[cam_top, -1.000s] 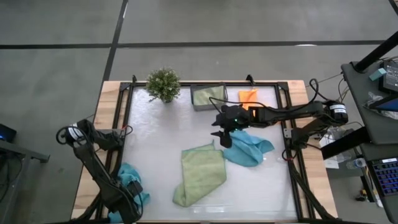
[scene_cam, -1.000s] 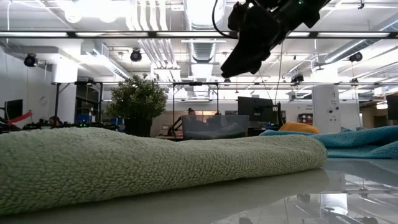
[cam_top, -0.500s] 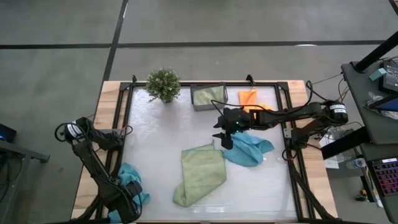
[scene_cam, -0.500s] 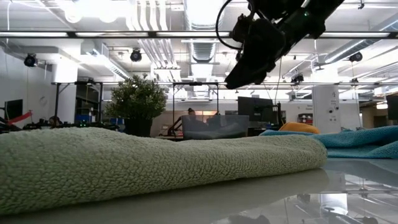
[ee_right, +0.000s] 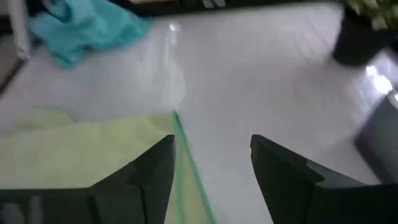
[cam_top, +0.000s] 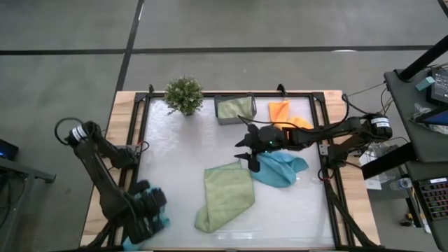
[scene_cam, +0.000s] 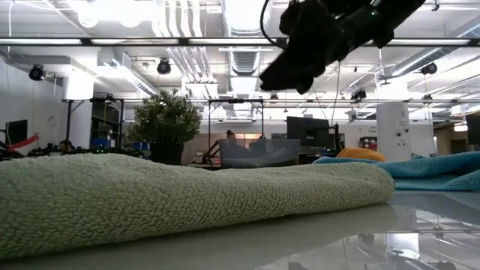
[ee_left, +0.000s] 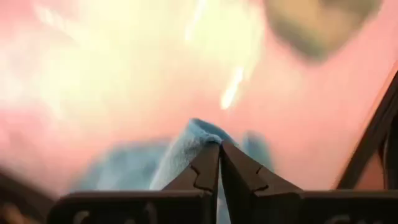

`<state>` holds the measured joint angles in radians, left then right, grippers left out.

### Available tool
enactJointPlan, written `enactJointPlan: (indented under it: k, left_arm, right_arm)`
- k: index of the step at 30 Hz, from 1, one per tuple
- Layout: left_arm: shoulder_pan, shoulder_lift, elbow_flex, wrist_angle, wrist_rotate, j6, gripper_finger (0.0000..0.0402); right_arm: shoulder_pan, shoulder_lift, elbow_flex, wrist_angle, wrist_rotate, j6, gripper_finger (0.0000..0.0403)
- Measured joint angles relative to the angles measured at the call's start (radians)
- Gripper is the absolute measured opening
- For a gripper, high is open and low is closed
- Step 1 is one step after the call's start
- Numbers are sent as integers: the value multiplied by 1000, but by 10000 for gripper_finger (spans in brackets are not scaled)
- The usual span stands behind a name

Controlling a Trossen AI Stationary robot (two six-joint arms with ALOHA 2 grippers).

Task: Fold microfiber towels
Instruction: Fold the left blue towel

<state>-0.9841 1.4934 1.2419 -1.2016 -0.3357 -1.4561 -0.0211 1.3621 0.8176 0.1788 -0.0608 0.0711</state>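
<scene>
Your left gripper (ee_left: 219,144) pinches the teal towel (cam_top: 155,222) at the worktop's (cam_top: 182,154) near-left corner, fingers pressed together; your right gripper (cam_top: 246,155) hovers, fingers spread, between green towel (cam_top: 225,196) and second teal towel (cam_top: 280,168).

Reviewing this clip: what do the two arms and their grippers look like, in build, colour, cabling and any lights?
Both arms are dark, slim and jointed. The left arm carries a looped black cable near its upper joint. The right arm has a pale ring by its base and a small green light near the wrist. The left gripper has two flat dark fingers with notched inner edges; the right gripper has broad, angular black fingers.
</scene>
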Motion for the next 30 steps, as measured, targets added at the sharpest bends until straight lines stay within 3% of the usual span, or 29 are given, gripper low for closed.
enactJointPlan:
  k: [11, 21, 26, 30]
  left_arm:
    - [233, -171, 3, -11, -438, 410, 0]
    - [532, -247, 13, 140, -688, 861, 0]
    - [616, -253, 11, 343, -714, 1214, 0]
    - [634, -253, 10, 470, -621, 1485, 0]
  right_arm:
    - [93, 28, -37, 298, -1, -1, 201]
    - [85, 166, -23, 596, 8, 72, 201]
    - [55, 203, 40, 575, 90, -11, 201]
    - [14, 205, 122, 483, 91, -113, 201]
